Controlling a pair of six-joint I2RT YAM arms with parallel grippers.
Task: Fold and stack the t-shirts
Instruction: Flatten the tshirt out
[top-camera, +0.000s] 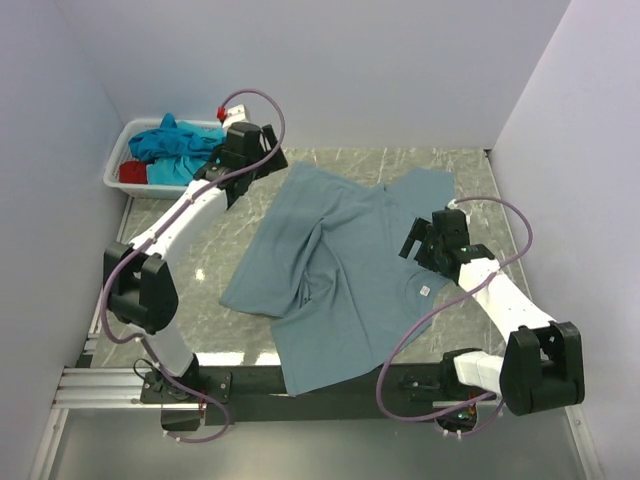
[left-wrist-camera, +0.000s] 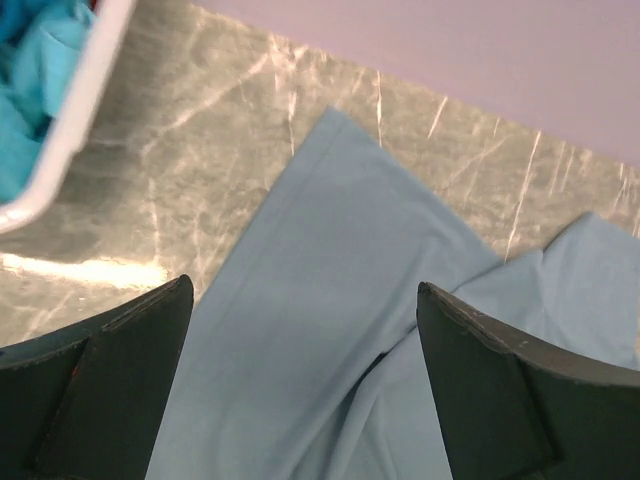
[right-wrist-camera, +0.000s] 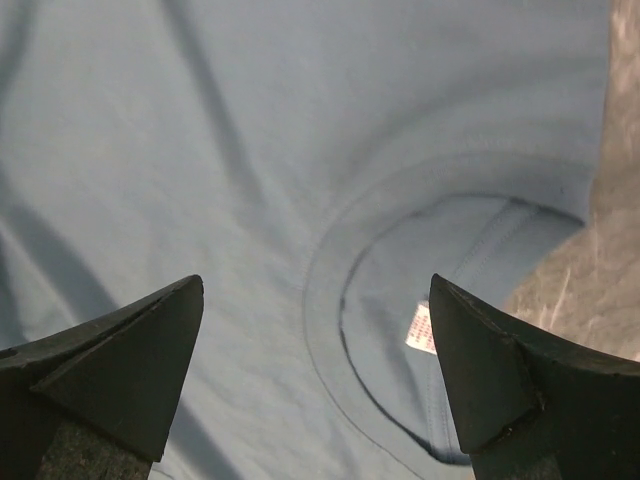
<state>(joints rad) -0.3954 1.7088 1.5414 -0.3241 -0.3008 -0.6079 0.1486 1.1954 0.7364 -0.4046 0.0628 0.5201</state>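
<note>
A dusty grey-blue t-shirt lies spread and wrinkled on the marble table, its neck with a small white label at the right. Turquoise shirts and a red one sit in the basket. My left gripper is open and empty above the shirt's far left corner. My right gripper is open and empty just above the collar, with the label between its fingers.
A white plastic basket stands at the back left; its rim shows in the left wrist view. Grey walls close in the table on three sides. Bare marble lies left of the shirt.
</note>
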